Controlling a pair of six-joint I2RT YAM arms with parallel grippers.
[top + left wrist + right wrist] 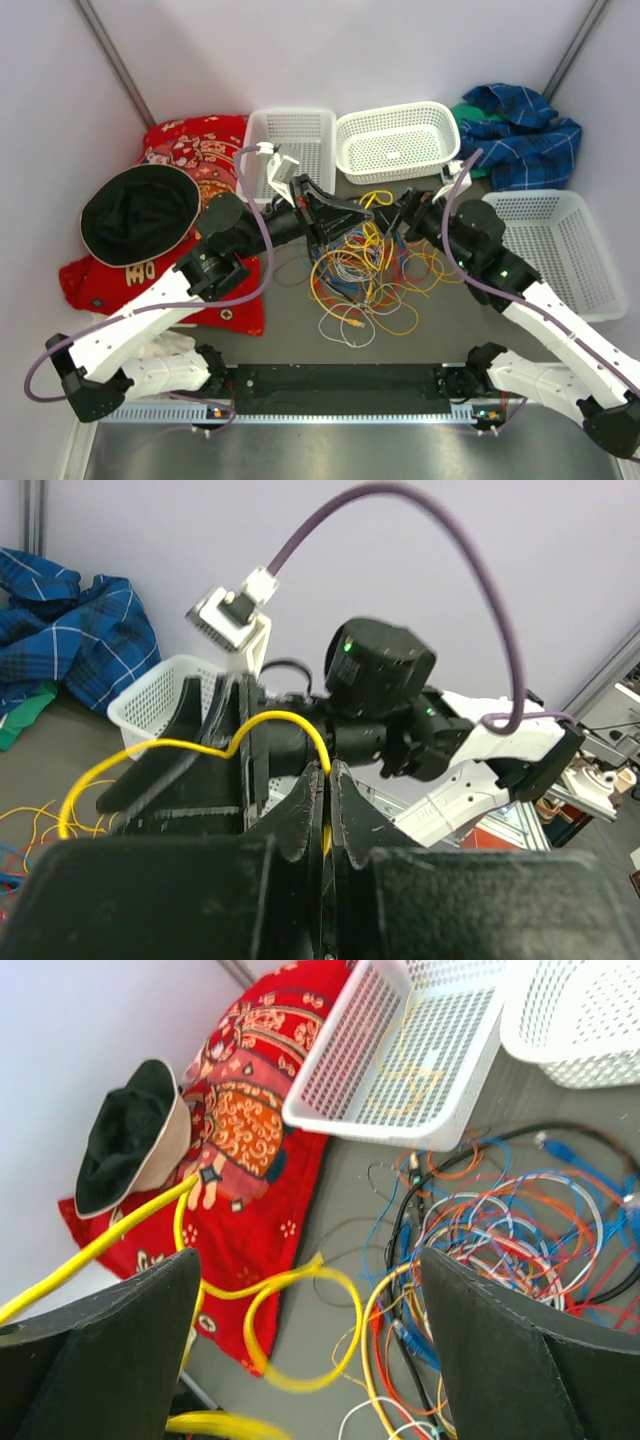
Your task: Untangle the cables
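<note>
Black fingers (300, 820) of the left end effector (322, 775) fill the bottom of the left wrist view, clenched on a yellow cable (160, 748) that arcs out to the left and drops toward the bench (290, 310). Right end effector (310, 1260) is released, pads wide apart at the lower corners of its view. A blurred yellow loop hangs between them; contact with either pad can't be told. From above, both end effectors sit close together over the far side of the cables (365, 275), a tangled heap of yellow, orange, blue, white, red and black loops at mid-bench, spreading toward the arm bases. Far edge is crowded: a rectangular basket (290, 140) and an oval basket (395, 140) stand just beyond the heap. A third basket (555, 250) sits at the right edge beside the right arm. Left side is taken by a red patterned cloth (205, 150) with a black hat (140, 212) on it; a blue plaid cloth (520, 130) is bunched in the far right corner. A strip of grey bench shows between the heap and the mounting rail (340, 385) at the near edge. White walls (350, 50) close in the far side, left and right.
</note>
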